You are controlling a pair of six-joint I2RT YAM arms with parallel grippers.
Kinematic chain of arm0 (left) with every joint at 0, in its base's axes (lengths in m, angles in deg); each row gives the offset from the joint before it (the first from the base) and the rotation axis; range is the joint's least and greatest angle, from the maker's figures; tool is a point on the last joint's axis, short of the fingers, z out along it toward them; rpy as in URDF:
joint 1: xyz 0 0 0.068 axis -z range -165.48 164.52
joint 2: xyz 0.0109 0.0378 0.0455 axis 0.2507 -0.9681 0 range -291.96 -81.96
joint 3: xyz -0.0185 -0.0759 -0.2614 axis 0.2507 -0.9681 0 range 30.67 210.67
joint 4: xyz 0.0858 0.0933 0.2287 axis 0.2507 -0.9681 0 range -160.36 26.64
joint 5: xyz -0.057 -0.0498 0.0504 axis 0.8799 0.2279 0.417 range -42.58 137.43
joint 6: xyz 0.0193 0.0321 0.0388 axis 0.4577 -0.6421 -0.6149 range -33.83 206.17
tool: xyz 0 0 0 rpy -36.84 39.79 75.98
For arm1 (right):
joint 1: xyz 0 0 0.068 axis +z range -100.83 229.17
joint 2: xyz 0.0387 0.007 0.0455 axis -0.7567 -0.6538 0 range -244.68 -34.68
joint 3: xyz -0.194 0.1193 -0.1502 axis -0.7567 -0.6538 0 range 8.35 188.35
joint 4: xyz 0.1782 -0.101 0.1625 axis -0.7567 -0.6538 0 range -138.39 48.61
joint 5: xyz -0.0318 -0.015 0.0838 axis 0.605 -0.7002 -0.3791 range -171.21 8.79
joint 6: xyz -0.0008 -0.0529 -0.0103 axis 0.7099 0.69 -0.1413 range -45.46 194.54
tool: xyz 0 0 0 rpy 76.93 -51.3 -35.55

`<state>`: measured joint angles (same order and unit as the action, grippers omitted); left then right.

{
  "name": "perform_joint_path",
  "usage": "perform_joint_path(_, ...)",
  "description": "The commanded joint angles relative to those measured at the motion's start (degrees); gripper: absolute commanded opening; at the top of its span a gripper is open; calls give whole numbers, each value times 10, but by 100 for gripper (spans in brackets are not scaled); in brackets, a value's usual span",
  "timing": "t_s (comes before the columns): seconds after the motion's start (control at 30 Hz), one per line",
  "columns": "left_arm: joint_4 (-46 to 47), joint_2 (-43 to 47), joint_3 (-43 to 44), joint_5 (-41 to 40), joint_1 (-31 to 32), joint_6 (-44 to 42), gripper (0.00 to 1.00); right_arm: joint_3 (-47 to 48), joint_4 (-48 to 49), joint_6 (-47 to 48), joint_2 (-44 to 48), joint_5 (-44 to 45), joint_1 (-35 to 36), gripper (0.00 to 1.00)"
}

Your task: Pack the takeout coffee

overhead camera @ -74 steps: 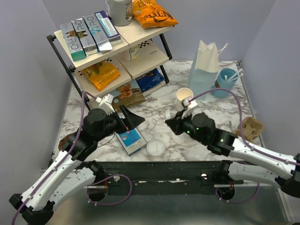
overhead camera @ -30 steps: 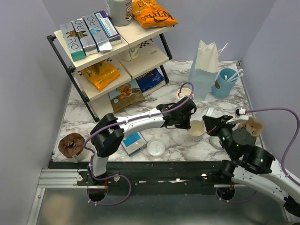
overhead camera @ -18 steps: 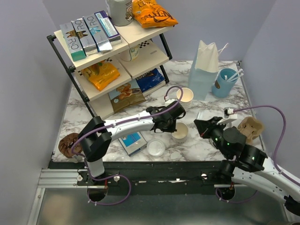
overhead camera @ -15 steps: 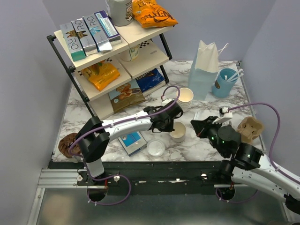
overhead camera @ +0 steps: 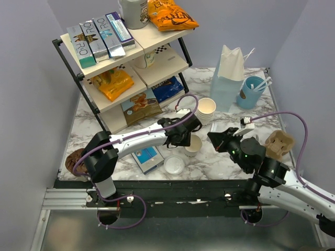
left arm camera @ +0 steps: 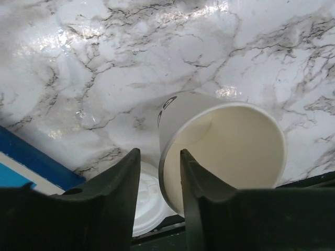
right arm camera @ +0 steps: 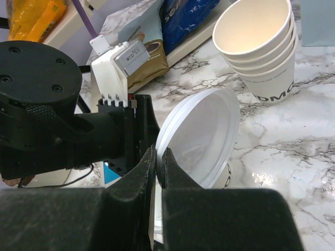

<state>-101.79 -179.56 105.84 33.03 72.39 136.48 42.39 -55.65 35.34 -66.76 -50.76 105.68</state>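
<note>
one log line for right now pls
left tool: open, astride rim of cup | right tool: shut on lid, held edge-on beside cup | cup: standing on table, no lid yet

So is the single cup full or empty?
Empty. The cup is uncovered, and the left wrist view shows its bare cream inside.

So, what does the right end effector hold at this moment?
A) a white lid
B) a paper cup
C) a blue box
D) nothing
A: in the right wrist view, the right end effector is shut on the edge of a round white lid, which stands tilted above the table.
</note>
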Motion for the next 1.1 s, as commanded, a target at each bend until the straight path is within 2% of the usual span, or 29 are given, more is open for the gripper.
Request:
perform_joint_path(0.0,2,25,12,8,-4,-11,54,-5,28,-11,-4,-11,-2,9)
perform_joint_path(0.07,6,37,12,7,-5,-9,60,-2,29,-11,-11,-12,-2,10)
perform_joint_path(0.1,9,59,6,6,-6,-9,69,2,30,-11,-14,-16,-1,10)
perform_joint_path(0.27,26,151,-33,-4,-23,-5,86,25,38,-21,-55,-54,-8,10)
perform_joint_path(0.3,27,189,-58,-10,-27,4,99,30,41,-26,-63,-78,-9,10)
perform_joint_path(0.5,51,333,-187,14,-102,25,99,16,135,-62,-120,-198,-27,10)
perform_joint_path(0.63,98,384,-253,73,-144,18,99,-13,177,-89,-131,-232,-36,10)
perform_joint_path(0.77,144,393,-288,130,-154,16,99,-46,202,-114,-120,-242,-53,10)
perform_joint_path(1.07,217,327,-291,219,-165,16,99,-97,205,-140,-89,-252,-77,13)
